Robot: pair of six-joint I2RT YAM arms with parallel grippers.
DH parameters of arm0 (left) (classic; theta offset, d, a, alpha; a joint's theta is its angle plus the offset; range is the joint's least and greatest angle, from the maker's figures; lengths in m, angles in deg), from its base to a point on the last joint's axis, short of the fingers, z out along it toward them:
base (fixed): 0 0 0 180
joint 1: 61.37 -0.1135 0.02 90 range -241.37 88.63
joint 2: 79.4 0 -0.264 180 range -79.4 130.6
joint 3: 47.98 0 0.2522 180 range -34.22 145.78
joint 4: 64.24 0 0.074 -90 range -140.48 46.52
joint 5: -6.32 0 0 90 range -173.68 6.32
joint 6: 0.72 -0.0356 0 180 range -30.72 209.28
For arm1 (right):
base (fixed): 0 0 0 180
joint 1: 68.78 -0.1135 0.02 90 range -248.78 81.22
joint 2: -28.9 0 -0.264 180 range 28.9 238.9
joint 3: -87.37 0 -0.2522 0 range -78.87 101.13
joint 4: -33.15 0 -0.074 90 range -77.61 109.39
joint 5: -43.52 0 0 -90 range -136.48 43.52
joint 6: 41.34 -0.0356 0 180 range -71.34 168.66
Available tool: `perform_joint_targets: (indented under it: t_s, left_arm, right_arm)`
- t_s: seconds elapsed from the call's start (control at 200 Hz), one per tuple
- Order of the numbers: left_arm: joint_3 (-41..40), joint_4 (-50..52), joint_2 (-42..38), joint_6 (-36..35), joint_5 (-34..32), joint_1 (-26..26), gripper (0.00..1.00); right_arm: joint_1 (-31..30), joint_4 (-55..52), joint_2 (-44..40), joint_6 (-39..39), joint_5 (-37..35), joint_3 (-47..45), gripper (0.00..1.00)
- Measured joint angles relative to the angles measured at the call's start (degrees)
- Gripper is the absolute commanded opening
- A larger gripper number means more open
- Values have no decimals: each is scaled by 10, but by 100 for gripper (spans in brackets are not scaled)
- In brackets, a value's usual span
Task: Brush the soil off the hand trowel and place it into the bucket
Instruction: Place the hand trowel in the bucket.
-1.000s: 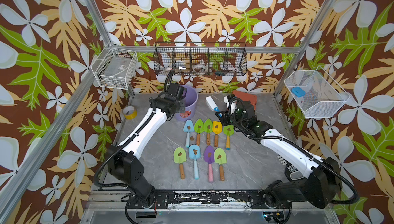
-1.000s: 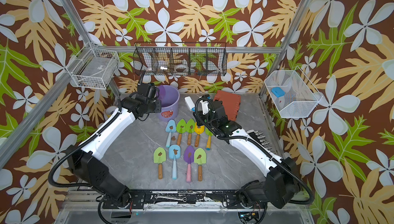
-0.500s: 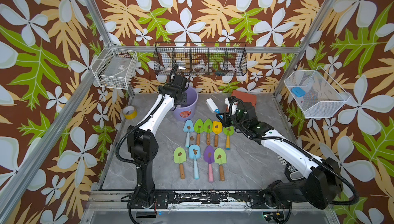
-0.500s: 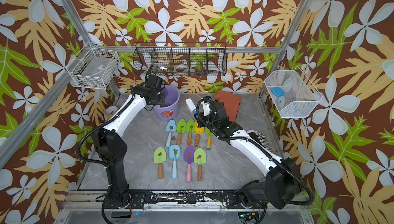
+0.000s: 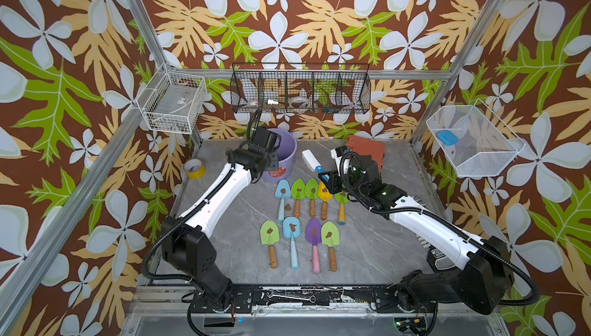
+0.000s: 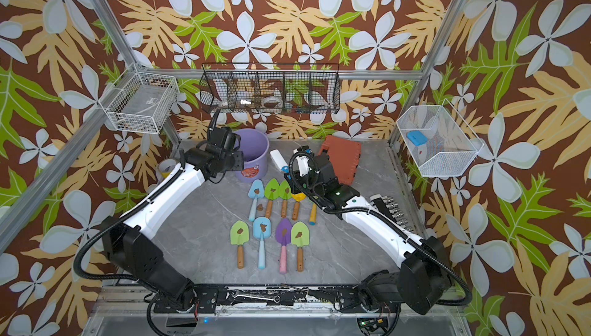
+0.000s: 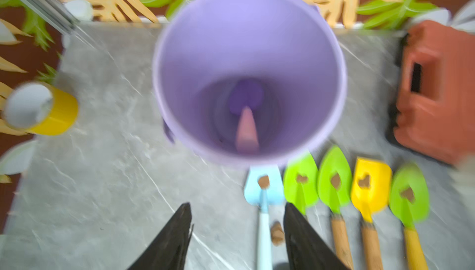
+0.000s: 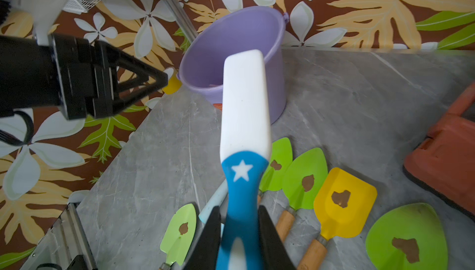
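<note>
The lilac bucket (image 5: 283, 155) (image 6: 256, 153) (image 7: 308, 76) (image 8: 239, 37) stands at the back of the table. Inside it a purple hand trowel (image 7: 246, 96) with a pink handle leans on the wall. My left gripper (image 5: 270, 158) (image 7: 236, 205) (image 8: 162, 78) hangs open and empty at the bucket's near side. My right gripper (image 5: 327, 180) (image 8: 239, 212) is shut on the blue handle of a white-headed brush (image 5: 310, 158) (image 8: 243, 101). Two rows of trowels (image 5: 313, 230) lie on the table, each with brown soil (image 8: 340, 198) on its blade. One loose clump (image 7: 277, 234) lies beside the light blue trowel (image 7: 263, 191).
An orange-red tool case (image 5: 366, 150) lies at the back right. A yellow tape roll (image 5: 193, 168) sits at the back left. Wire baskets (image 5: 300, 92) hang on the walls. A socket set (image 6: 391, 206) lies along the right edge.
My left gripper has opened wider and is back where it was. The right arm and brush have moved a little to the left.
</note>
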Motion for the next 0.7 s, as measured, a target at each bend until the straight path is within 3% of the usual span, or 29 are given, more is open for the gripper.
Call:
perform_joint_targets:
  t_s: [0.145,0.395,0.54,0.696]
  left_arm:
    - [-144,-39,-112,44,-2,33,61]
    - [-351,-66,-298,152,-57,186,65]
    - [-443,-64,-354,238,-81,247,65]
    - [-525,-76,-350,317,-68,298,65]
  right_arm:
    - [-42,-2,-9,-4,-32,-27,0]
    - [-138,-18,-30,-12,-96,-75,0]
    - [-150,-18,-43,-34,-115,-106,0]
    - [-156,-17,-43,-50,-125,-112,0]
